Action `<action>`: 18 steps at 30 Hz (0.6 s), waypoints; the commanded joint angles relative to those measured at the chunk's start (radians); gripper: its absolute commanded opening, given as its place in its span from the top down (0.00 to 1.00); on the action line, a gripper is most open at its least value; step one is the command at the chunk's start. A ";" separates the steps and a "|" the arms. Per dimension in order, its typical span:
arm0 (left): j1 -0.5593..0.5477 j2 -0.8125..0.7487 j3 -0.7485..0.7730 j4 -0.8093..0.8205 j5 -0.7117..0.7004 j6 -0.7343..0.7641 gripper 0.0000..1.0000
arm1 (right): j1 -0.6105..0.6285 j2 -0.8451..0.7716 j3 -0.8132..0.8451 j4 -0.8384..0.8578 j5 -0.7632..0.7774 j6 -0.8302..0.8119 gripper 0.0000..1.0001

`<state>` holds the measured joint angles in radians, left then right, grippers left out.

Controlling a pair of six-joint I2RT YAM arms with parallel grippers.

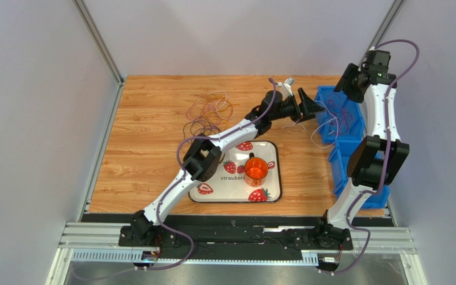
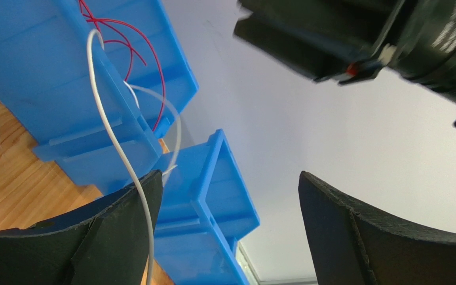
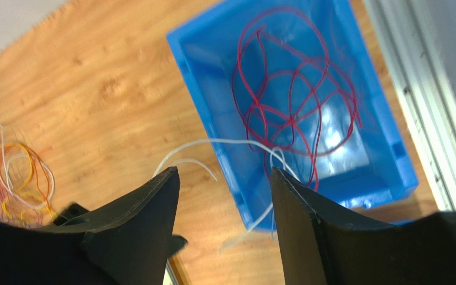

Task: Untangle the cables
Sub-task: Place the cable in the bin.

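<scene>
Two pincers released — left gripper [image 2: 230,187], right gripper [image 3: 224,178] | lift thin white wire loop [image 3: 212,141] off blue plastic bin [image 3: 355,187] rim — keep clear of red wire loops [image 3: 290,74]

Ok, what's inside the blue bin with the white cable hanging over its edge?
Tangled red cables lie inside the blue bin; the white cable crosses its rim, one end inside, the rest outside. The right pincer hides part of the bin's near end.
</scene>
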<state>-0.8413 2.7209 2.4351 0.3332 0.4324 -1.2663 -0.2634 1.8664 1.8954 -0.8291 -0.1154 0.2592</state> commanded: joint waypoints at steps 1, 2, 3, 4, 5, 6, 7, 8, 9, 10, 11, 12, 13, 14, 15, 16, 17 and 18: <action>0.021 -0.076 -0.005 0.029 0.083 -0.018 0.08 | -0.004 -0.042 0.021 -0.099 -0.049 0.028 0.38; 0.022 -0.075 -0.005 0.030 0.092 -0.018 0.07 | -0.002 -0.053 -0.014 -0.088 -0.053 0.031 0.38; 0.024 -0.073 -0.002 0.030 0.097 -0.019 0.07 | -0.002 -0.064 -0.031 -0.073 -0.067 0.037 0.38; 0.024 -0.073 -0.004 0.032 0.100 -0.019 0.07 | -0.002 -0.079 -0.044 -0.068 -0.084 0.046 0.38; 0.024 -0.073 -0.004 0.033 0.109 -0.021 0.07 | -0.002 -0.085 -0.073 -0.059 -0.102 0.051 0.38; 0.024 -0.072 0.001 0.033 0.112 -0.018 0.07 | -0.002 -0.091 -0.084 -0.041 -0.156 0.058 0.37; 0.024 -0.072 0.001 0.035 0.120 -0.016 0.07 | -0.002 -0.093 -0.096 -0.035 -0.188 0.064 0.37; 0.025 -0.070 0.004 0.046 0.138 -0.012 0.07 | 0.001 -0.082 -0.113 -0.016 -0.273 0.099 0.34; 0.025 -0.069 0.002 0.049 0.152 -0.013 0.07 | 0.003 -0.079 -0.117 -0.012 -0.294 0.124 0.33; 0.027 -0.067 0.004 0.059 0.158 -0.015 0.07 | 0.007 -0.076 -0.124 -0.001 -0.318 0.135 0.33; 0.027 -0.066 0.007 0.063 0.161 -0.015 0.07 | 0.016 -0.072 -0.127 -0.001 -0.322 0.144 0.32; 0.028 -0.063 0.008 0.061 0.172 -0.018 0.07 | 0.019 -0.067 -0.128 -0.001 -0.326 0.153 0.32; 0.028 -0.061 0.015 0.064 0.178 -0.016 0.07 | 0.024 -0.064 -0.131 0.007 -0.329 0.176 0.31; 0.030 -0.058 0.018 0.069 0.192 -0.016 0.07 | 0.030 -0.061 -0.139 0.011 -0.334 0.192 0.31; 0.030 -0.055 0.021 0.075 0.200 -0.021 0.07 | 0.032 -0.049 -0.140 0.018 -0.342 0.202 0.30; 0.030 -0.053 0.024 0.085 0.204 -0.021 0.07 | 0.033 -0.041 -0.139 0.021 -0.349 0.224 0.30; 0.030 -0.052 0.027 0.089 0.216 -0.022 0.07 | 0.039 -0.032 -0.128 0.022 -0.357 0.227 0.30; 0.031 -0.052 0.028 0.095 0.223 -0.022 0.07 | 0.041 -0.018 -0.121 0.019 -0.359 0.232 0.30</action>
<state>-0.8101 2.7174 2.4332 0.3527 0.5964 -1.2785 -0.2363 1.8206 1.7584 -0.8589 -0.4080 0.4206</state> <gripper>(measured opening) 0.932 0.695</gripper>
